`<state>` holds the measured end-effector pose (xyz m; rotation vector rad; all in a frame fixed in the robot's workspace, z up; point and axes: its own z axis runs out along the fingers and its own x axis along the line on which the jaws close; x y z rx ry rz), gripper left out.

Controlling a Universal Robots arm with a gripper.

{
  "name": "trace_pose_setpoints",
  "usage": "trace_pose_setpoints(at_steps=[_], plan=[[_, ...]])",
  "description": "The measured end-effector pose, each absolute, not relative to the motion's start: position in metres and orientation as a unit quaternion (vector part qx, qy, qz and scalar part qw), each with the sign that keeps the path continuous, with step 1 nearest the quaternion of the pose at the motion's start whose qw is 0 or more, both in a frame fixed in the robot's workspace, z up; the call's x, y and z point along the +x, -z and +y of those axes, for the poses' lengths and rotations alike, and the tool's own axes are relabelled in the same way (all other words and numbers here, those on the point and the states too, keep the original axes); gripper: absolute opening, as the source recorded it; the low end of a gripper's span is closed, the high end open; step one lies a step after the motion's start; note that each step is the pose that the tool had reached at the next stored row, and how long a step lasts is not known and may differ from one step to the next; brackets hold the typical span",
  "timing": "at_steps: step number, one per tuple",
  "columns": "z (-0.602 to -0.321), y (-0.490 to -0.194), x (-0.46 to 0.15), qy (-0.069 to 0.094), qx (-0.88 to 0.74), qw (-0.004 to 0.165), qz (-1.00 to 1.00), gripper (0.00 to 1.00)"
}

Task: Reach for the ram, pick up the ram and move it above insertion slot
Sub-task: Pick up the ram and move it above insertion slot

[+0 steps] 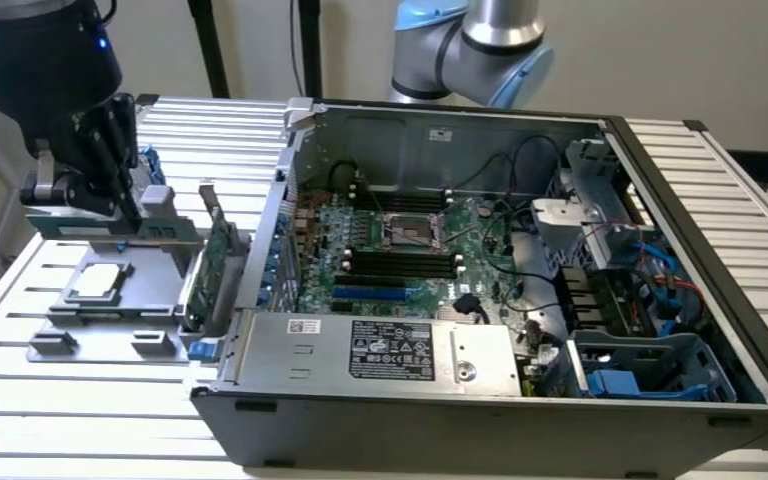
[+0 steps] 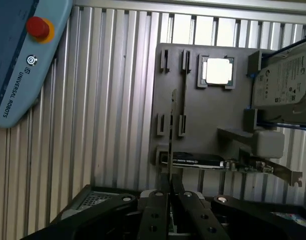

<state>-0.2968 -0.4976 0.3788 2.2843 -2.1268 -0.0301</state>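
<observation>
1. at the exterior view's left, the ram [image 1: 57,224] is seen held level in the gripper [image 1: 91,205], lifted clear of the grey fixture plate [image 1: 111,325]; the fingers are pressed onto its two flat faces, pinching it partway along its length.
2. the ram is judged light, stiff and thin, but fragile: the chips and the contact edge are best left untouched, and the hold is best kept on the faces near the middle so that it is not tipped or twisted. slipping is thought possible, as the faces are smooth.
3. below it on the plate a processor chip [image 1: 97,282] is seen lying flat, and just to the right the upright expansion card [image 1: 217,265].
4. further right the open computer case [image 1: 411,135] is seen, with the dark memory slots [image 1: 398,262] on the motherboard [image 1: 344,225]; the ram is well apart from them.
5. by the wrist view the ram [image 2: 172,135] is given edge-on, as a thin line running out from between the fingers [image 2: 154,217]; a hard drive [image 2: 285,80] and a teach pendant [image 2: 17,65] are also given there. its broad side and the slots are given by the exterior view.
</observation>
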Motion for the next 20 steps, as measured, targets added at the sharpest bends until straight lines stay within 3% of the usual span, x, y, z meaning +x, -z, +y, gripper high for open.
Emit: trace_pose_setpoints(at_steps=[20], plan=[[-0.477,-0.389,-0.249,0.012,0.732,0.008,-0.681,0.14]])
